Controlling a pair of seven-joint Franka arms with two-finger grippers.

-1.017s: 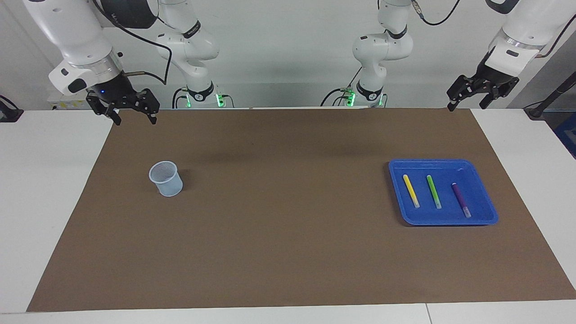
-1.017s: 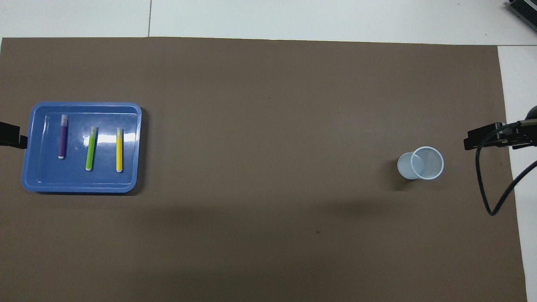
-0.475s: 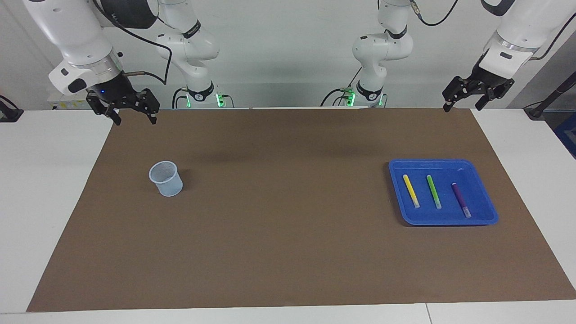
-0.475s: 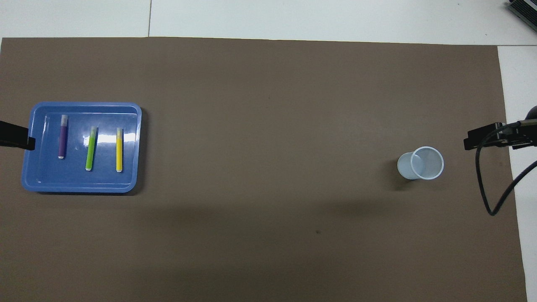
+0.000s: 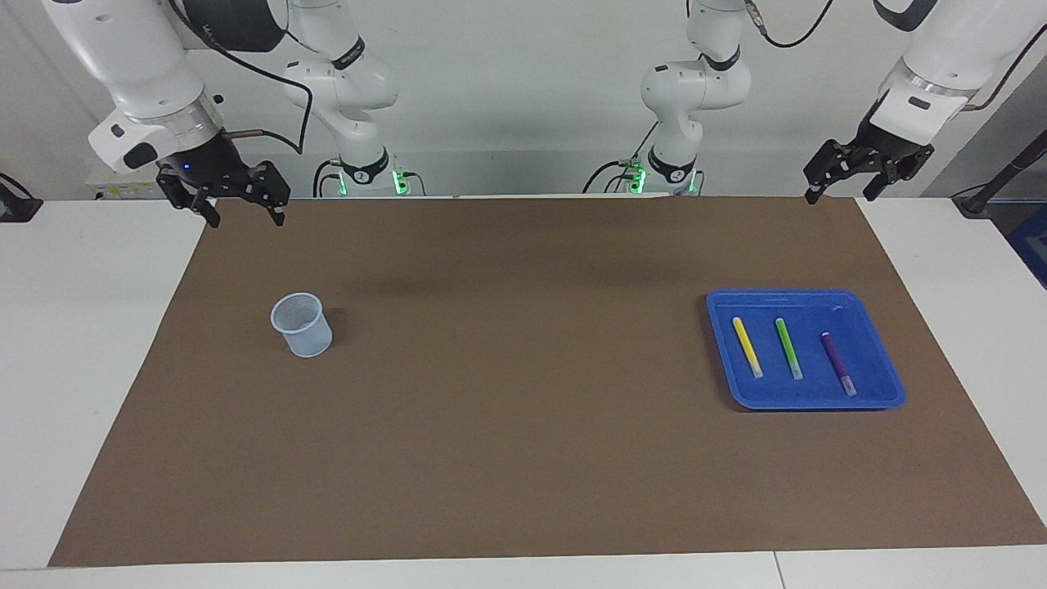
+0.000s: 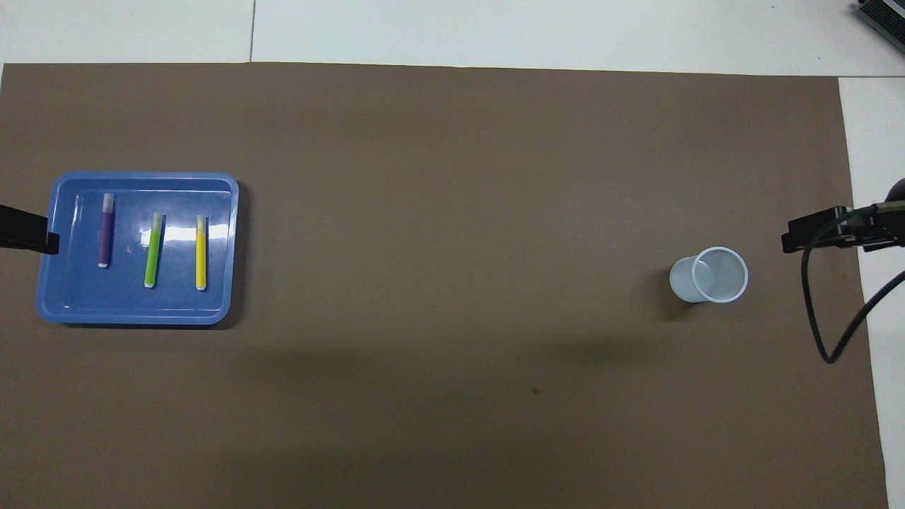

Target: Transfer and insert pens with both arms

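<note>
Brown mat [image 5: 523, 425] covers most of the white table [image 5: 82, 343].

Blue tray [image 5: 875, 348] sits flat on the mat toward the left arm's end of the table. Three pens lie in it side by side, roughly parallel, none touching another: yellow pen [image 5: 747, 347], green pen [image 5: 788, 348], purple pen [image 5: 838, 363]. The yellow one is nearest the table's middle, the purple one nearest the table's end, the green one between them. Each has its pale end pointing away from the robots.

Pale blue cup [image 5: 302, 325] stands upright on the mat toward the right arm's end of the table, well apart from the tray, mouth up. Nothing shows inside it in the overhead view.

Left gripper [image 5: 840, 178] hangs in the air about midway between the mat's front and back edges, at the tray's end of the table. Fingers spread apart, nothing between them. In the overhead view only a black tip shows at the frame edge beside the tray.

Right gripper [image 5: 243, 206] hangs about midway between those edges too, above the cup's end of the table. Fingers likewise spread, holding nothing.
</note>
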